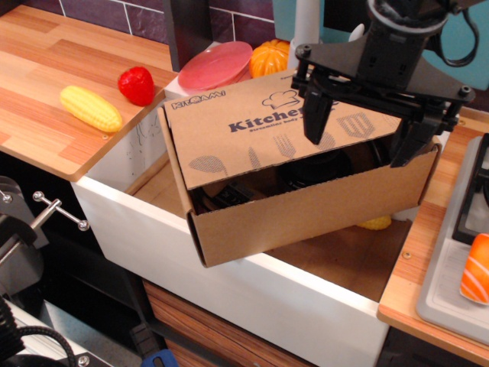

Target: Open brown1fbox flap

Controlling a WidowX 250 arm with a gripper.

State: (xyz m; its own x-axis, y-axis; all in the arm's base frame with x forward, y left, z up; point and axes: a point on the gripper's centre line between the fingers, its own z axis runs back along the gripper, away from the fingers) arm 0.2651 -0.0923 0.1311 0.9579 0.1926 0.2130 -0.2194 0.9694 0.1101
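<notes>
Cardboard flap [260, 130] lying just beneath spread gripper [359, 138]; hooking its free edge, lifting slowly, is probably working best.

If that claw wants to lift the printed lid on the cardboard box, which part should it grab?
Probably the lid's free front edge, the long one nearest the camera. It sits slightly raised above the box's front wall, leaving a dark gap. The far edge looks hinged. The open claw would best come down from above and hook under that edge.
</notes>
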